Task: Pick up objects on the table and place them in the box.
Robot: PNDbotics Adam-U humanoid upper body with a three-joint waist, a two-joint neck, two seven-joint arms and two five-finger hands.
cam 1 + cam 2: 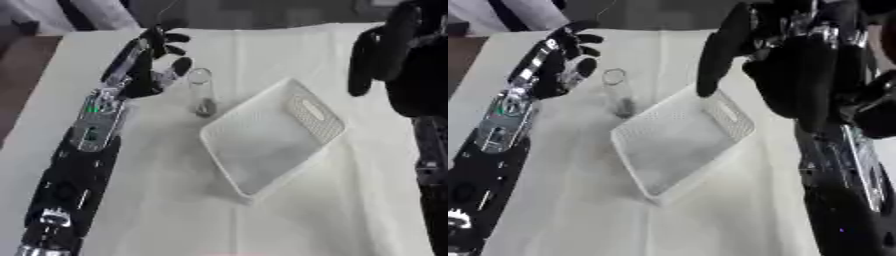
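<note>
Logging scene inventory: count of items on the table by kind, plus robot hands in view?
Clear glass tube, standing upright: 1
White perforated basket, nothing visible inside: 1
Robot hands: 2, left hand open beside the tube, right hand raised at right
Total: 4

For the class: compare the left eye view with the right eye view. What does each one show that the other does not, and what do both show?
Only the left eye view shows a broad stretch of bare white table to the right of the basket, with the right arm confined to the picture's edge.

Only the right eye view shows the right hand large, raised with fingers hanging relaxed above the basket's far corner, and its forearm running down the right side.

Both show the left hand open beside the upright clear tube, apart from it, and the white basket holding nothing.
</note>
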